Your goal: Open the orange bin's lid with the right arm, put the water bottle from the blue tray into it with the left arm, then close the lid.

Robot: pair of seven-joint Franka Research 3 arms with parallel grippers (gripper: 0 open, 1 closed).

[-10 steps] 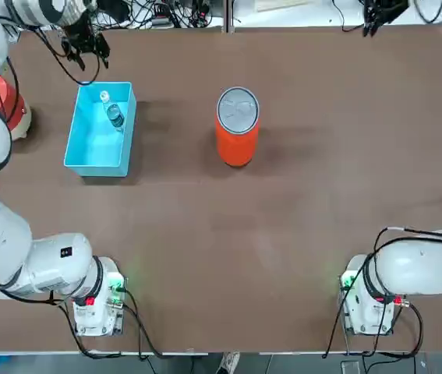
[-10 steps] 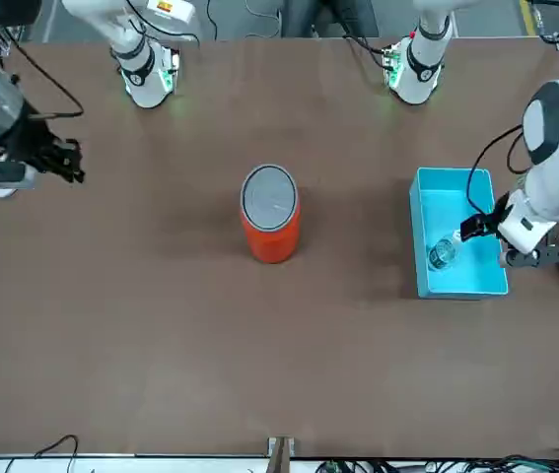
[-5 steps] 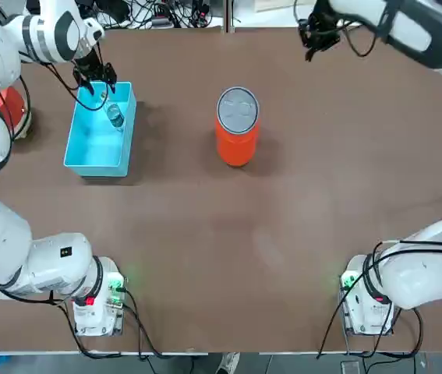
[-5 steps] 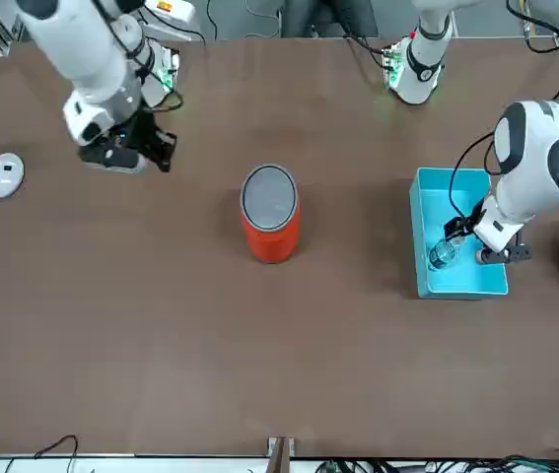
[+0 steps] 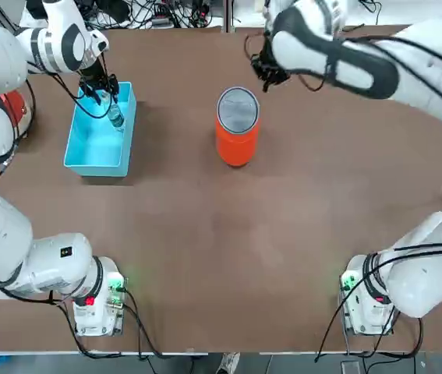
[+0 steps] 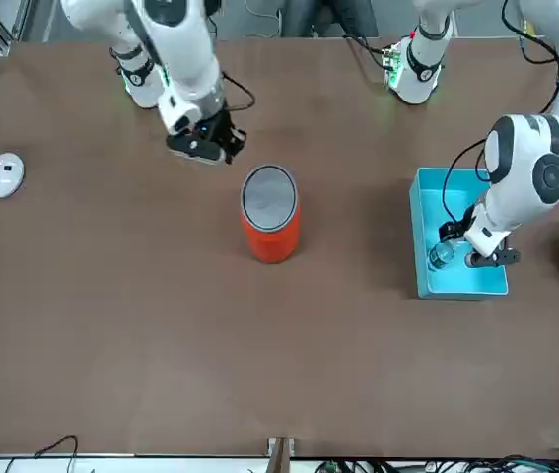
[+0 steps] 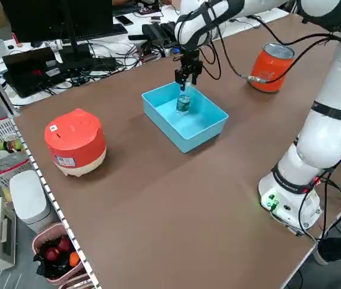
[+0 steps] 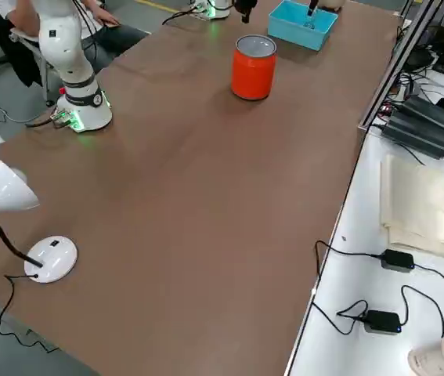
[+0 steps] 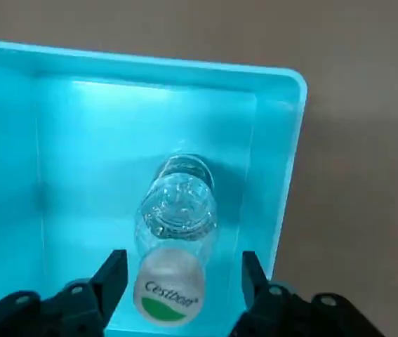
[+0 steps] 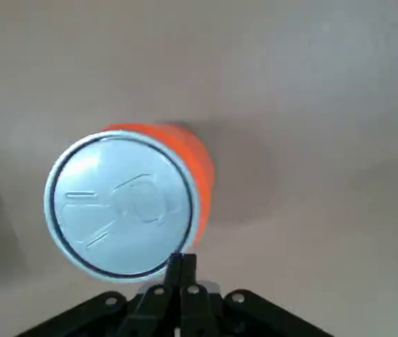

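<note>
Orange all round its side, the bin (image 5: pixel 237 146) stands upright on the brown table (image 5: pixel 205 249), well apart from the blue tray (image 5: pixel 96 152), with its round grey lid (image 5: pixel 238 110) on top; the water bottle (image 9: pixel 176 235) stands inside the tray near one end, its white cap (image 9: pixel 169 286) marked with a green leaf shape, and the left gripper (image 9: pixel 177 298) hovers right over it, fingers apart on either side of the cap with room showing between, not clamped on anything; over by the bin, the right gripper (image 10: pixel 182 263) hangs above the table near the lid's edge, fingers together with nothing between them, while the red-and-white rounded container (image 7: pixel 76 142) sits on the table beside the tray, and a white lamp base (image 8: pixel 52 258) rests near the table's other side
</note>
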